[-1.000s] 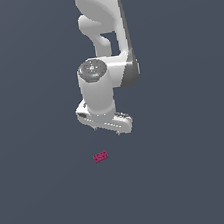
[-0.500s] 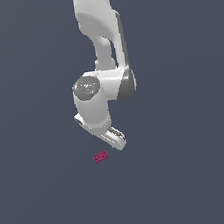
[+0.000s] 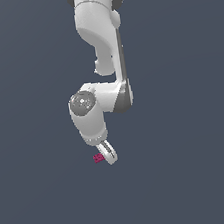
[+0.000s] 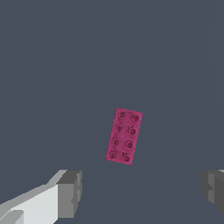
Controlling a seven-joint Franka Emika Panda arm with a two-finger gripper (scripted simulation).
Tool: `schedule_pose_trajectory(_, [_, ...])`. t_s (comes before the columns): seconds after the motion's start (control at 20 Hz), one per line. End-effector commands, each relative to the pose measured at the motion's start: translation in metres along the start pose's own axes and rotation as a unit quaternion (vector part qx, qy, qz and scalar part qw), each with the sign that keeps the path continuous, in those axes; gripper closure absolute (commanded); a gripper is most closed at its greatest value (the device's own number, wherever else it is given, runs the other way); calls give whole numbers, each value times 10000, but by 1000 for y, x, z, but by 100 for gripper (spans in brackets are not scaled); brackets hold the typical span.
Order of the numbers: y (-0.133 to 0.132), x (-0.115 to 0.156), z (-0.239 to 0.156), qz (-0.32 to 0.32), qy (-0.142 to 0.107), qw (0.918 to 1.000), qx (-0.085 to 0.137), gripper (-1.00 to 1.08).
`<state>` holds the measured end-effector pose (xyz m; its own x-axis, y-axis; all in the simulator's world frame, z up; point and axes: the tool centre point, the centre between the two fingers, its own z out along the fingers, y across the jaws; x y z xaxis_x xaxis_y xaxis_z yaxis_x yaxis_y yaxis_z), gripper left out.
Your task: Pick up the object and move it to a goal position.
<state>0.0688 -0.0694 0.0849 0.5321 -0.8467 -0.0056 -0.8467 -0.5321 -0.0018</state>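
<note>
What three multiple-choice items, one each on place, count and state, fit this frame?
1. Where is the brick relative to the gripper?
A. gripped between the jaws
B. on the floor, ahead of the jaws
C. lifted clear

2. How many studs show on the brick?
A. four
B. six
C. eight

3. How do the jaws stand?
A. open
B. shut empty
C. shut on the brick

Key: 1 B, the wrist view shows the brick beyond both fingertips; 2 C, two rows of four; 3 A, a wide gap between the fingertips.
</note>
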Motion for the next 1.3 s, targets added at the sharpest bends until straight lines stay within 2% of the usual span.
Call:
schedule_pose_trajectory(0.0, [-1,5,6,317,7,9995,-1,-92])
schedule_pose_trajectory(0.5, [-3,17,21,1010,27,9949,-6,-92])
schedule_pose_trajectory(0.9, [-3,17,26,1047,27,9945,-8,-92])
schedule_pose_trajectory(1.25, [-2,17,58,1068,27,9943,-6,-92])
